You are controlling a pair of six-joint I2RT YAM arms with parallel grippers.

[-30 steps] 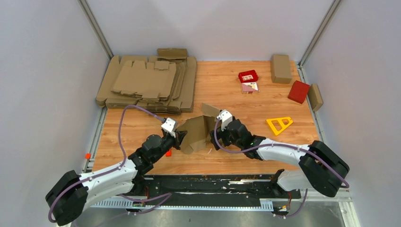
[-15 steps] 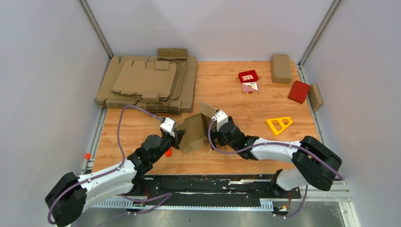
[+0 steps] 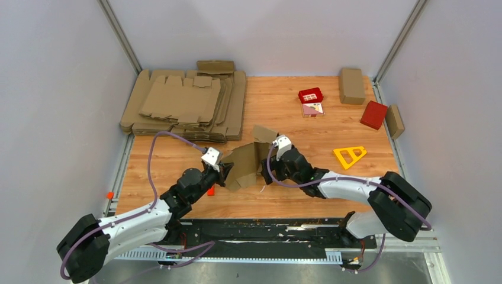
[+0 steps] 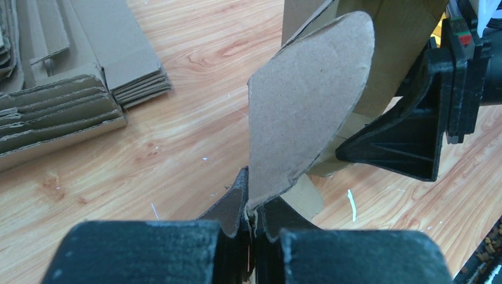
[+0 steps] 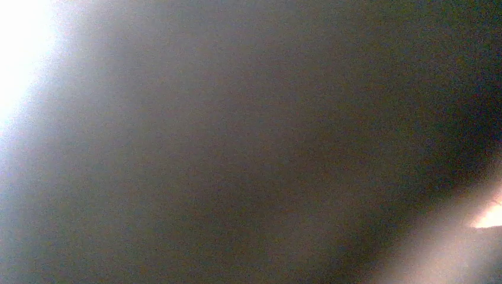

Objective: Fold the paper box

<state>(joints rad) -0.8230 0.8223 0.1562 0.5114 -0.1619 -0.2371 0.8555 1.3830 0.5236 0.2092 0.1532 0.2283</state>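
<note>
Since half a second ago the right gripper has drawn back a little toward the far right, and the top flap of the paper box now stands more upright. That half-formed brown carton sits near the middle of the wooden table, between the two arms. Left gripper is pressed together on a rounded flap of the box, pinching it at its lower edge. Right fingers stand spread wide against the box's far side; its own wrist view is a dark blur. A stack of flat cardboard lies at the far left.
</note>
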